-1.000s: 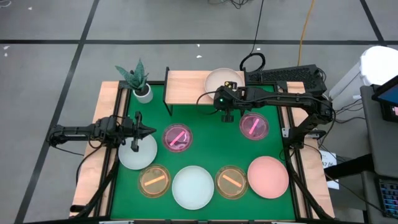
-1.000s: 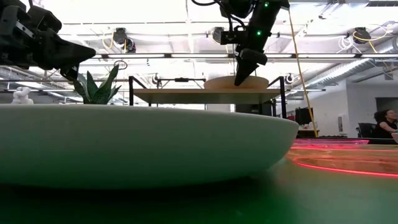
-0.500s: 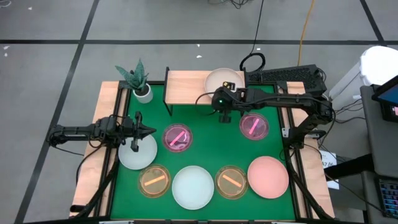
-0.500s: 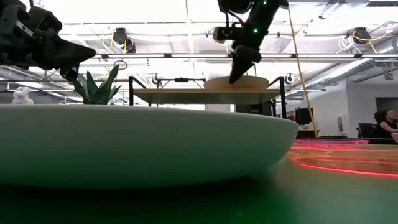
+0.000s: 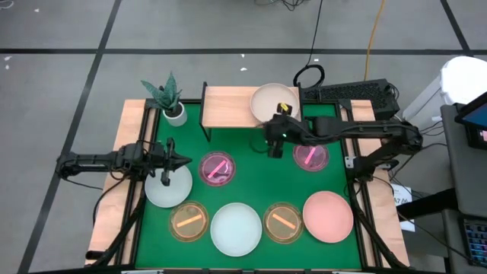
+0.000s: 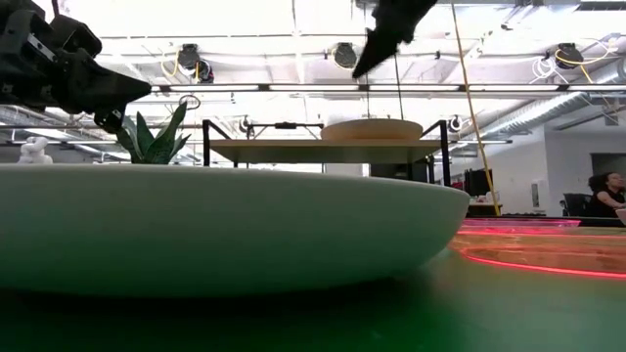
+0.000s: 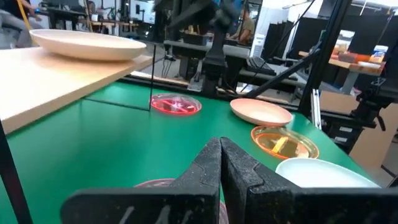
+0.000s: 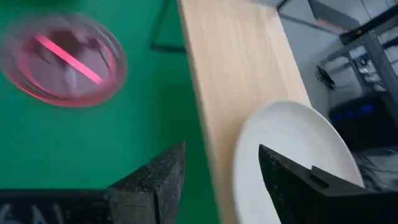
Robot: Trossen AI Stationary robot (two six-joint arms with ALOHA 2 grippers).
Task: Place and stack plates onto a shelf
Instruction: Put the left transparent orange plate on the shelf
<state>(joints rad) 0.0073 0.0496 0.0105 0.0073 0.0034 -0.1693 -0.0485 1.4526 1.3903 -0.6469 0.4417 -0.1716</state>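
- High view: cream plate [image 5: 271, 102] sits alone on the right end of the shelf [image 5: 228, 106], at the far edge of the green mat [image 5: 243, 171].
- Right gripper [image 5: 275, 144] hangs over the mat just in front of the shelf, beside the pink striped plate [image 5: 310, 154]; nothing between its fingers.
- Right wrist view: fingers [image 8: 155, 176] spread apart, gap empty, cream plate [image 8: 292, 158] and shelf top [image 8: 239, 62] below and beyond them.
- Left gripper [image 5: 173, 160] hovers over the far rim of the white plate [image 5: 167, 185] at the left of the mat; left wrist view shows its fingers [image 7: 205, 168] pressed together, holding nothing.
- On the mat: second pink striped plate [image 5: 217, 167] at centre; front row holds amber plate [image 5: 189, 221], pale blue plate [image 5: 236, 229], second amber plate [image 5: 283, 221], salmon plate [image 5: 328, 216].
- Potted plant [image 5: 169, 97] stands left of the shelf.
- Low view: cream plate [image 6: 372, 128] rests flat on the shelf top [image 6: 323, 149].
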